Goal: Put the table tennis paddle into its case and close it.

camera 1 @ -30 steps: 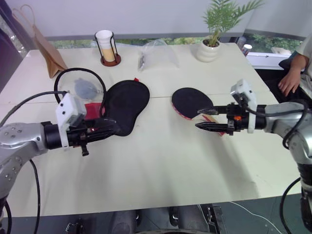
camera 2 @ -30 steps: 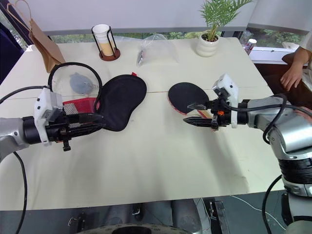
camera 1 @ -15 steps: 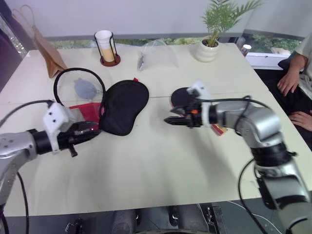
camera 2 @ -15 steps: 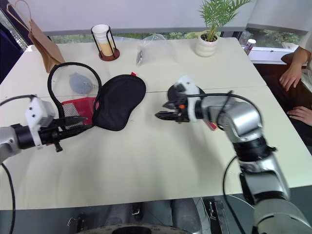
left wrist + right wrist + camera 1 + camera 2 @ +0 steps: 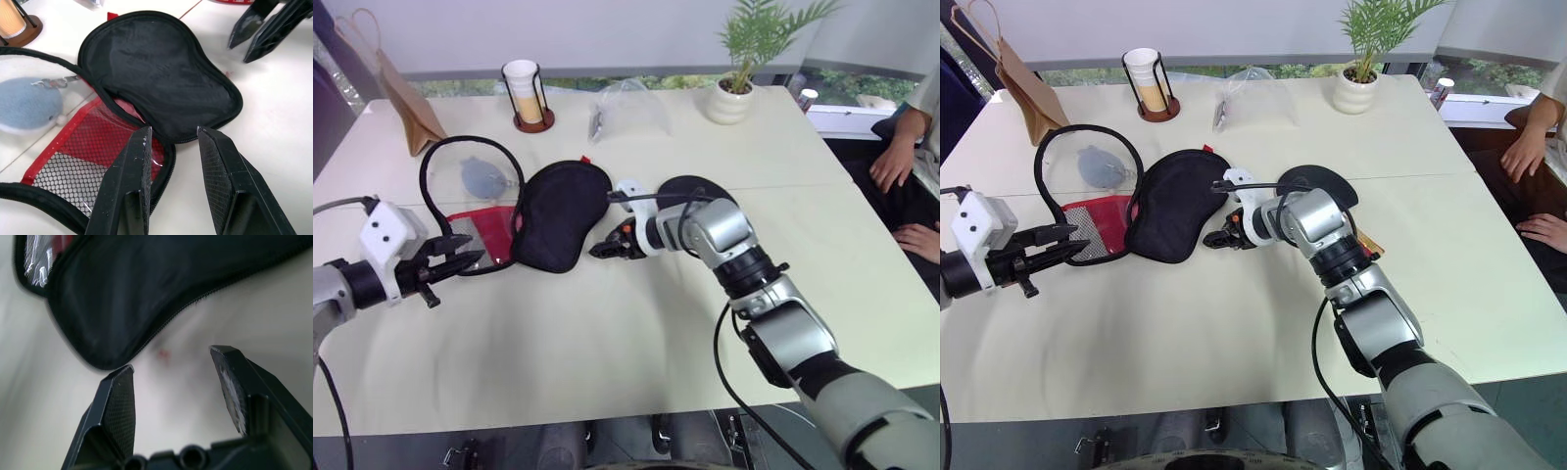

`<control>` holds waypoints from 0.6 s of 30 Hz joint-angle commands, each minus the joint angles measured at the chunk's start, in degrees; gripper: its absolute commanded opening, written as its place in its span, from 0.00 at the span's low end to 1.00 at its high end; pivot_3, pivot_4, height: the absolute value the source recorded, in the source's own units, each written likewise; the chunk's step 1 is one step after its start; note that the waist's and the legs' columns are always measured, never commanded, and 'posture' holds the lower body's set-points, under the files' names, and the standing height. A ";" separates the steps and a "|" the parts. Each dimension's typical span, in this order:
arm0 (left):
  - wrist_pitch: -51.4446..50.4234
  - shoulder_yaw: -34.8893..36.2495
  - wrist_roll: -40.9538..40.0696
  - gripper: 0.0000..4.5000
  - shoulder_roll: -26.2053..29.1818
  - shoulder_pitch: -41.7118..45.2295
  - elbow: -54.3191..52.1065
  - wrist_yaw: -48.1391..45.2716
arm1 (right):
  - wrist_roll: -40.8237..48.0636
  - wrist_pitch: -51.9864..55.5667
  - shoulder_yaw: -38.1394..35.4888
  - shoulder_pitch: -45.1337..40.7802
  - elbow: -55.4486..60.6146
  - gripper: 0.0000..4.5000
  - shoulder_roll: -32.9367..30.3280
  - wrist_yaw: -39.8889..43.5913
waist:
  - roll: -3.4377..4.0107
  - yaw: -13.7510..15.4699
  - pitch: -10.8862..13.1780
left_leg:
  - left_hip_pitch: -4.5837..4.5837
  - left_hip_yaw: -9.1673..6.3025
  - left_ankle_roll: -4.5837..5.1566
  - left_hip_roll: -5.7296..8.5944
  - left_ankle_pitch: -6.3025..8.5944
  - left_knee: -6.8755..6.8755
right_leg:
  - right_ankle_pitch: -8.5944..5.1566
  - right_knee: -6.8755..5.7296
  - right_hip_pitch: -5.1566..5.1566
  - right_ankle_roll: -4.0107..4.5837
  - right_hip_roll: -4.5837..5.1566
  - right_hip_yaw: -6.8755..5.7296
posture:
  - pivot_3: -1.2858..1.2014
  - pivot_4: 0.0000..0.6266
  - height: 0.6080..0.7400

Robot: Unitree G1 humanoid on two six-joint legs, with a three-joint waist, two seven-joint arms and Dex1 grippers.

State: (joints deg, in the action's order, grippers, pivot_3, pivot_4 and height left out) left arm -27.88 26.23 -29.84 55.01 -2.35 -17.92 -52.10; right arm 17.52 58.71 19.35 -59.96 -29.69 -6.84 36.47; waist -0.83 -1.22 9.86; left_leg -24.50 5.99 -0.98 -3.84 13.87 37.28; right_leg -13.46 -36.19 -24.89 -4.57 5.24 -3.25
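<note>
Right wrist view — my right gripper [image 5: 171, 396] spread and empty beside the case [image 5: 558, 211]; left gripper [image 5: 176, 161] parted, empty — paddle [image 5: 700, 186] untouched.

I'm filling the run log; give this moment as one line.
case: open on table | paddle: on table, not inside | right gripper: open, at case edge | left gripper: open, empty

Black case [image 5: 558, 211] unzipped flat; table tennis paddle [image 5: 697, 186] beside it.
</note>
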 commanded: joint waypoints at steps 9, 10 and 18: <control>1.22 2.62 1.00 0.33 0.57 1.46 -0.36 0.40 | -5.72 -12.09 -5.61 -8.58 -21.45 0.61 9.67 -3.06 | -0.01 -0.42 0.00 | 0.00 -0.01 -0.03 -0.02 -0.01 -0.05 | 0.01 0.00 -0.02 -0.01 -0.01 0.00 | 0.52 0.24 1.00; 1.27 2.69 1.11 0.33 0.64 1.51 -0.35 0.46 | -6.20 -12.59 -5.98 -8.88 -22.52 0.61 10.29 -3.49 | -0.01 -0.62 -0.01 | 0.01 -0.01 -0.03 -0.02 -0.02 -0.05 | 0.01 0.00 -0.02 -0.01 -0.01 0.00 | 0.52 0.24 1.00; 2.12 3.24 2.36 0.32 0.82 1.29 -0.40 0.40 | -9.67 -14.34 -7.06 -7.48 -25.41 0.55 13.65 -6.65 | -0.07 -2.11 -0.05 | 0.08 -0.05 -0.09 -0.05 -0.05 -0.10 | 0.02 -0.06 0.01 -0.01 -0.03 -0.01 | 0.52 0.24 1.00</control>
State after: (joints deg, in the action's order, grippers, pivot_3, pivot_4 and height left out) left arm -26.88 26.77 -27.87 55.03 -1.53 -17.68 -51.94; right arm 9.29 44.37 12.13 -68.38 -54.01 6.17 31.06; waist -0.91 -3.33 9.81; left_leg -24.41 5.94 -1.09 -3.90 13.82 37.18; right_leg -13.45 -36.26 -24.87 -4.58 5.21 -3.27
